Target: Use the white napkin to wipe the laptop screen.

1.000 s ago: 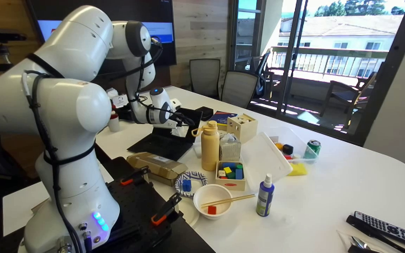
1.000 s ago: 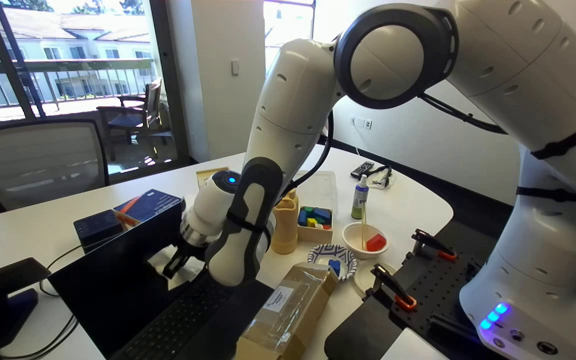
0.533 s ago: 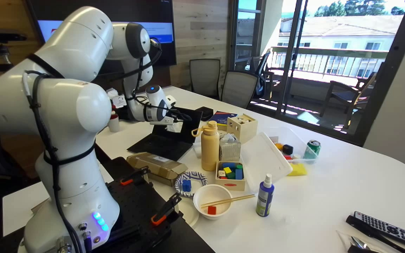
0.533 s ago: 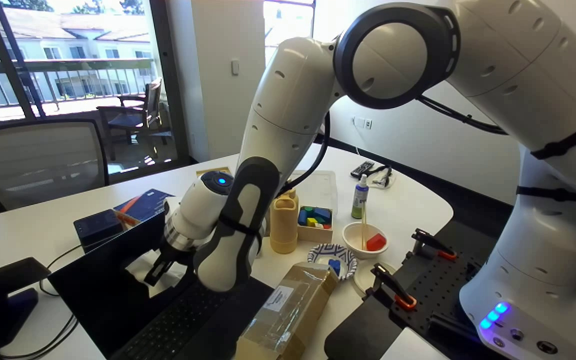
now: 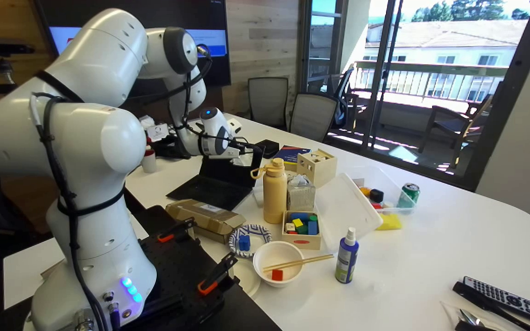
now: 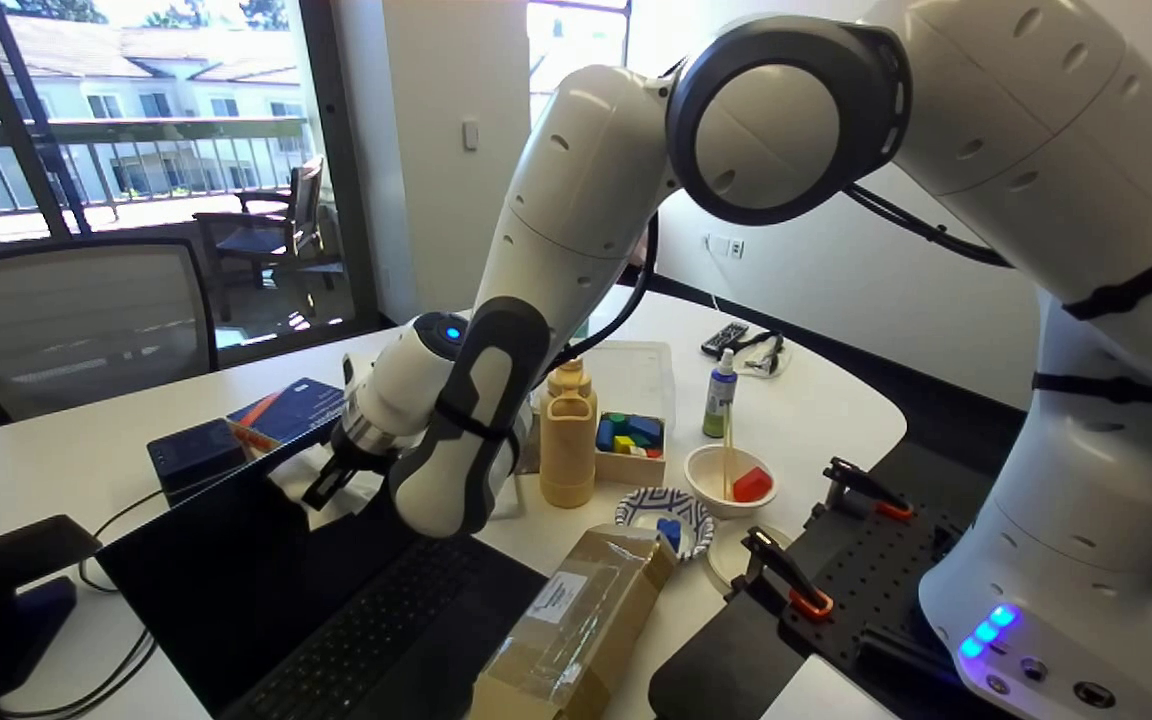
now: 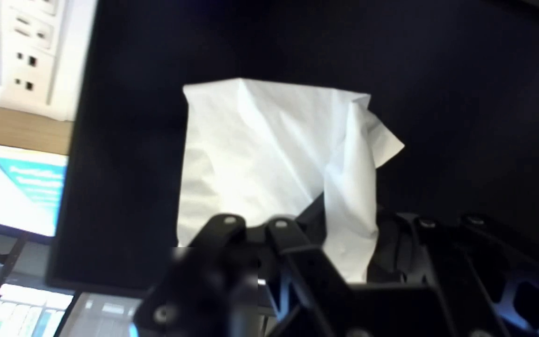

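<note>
The black hand [image 7: 351, 223], closed on the creased, papery white napkin [image 7: 265, 145], now shifts higher over the dark rectangular laptop screen [image 6: 226, 575], so I'd say wiping is underway.

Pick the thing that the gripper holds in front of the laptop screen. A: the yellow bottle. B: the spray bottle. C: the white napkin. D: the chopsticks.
C: in the wrist view the white napkin is pinched in the gripper, with the dark laptop screen behind it.
</note>
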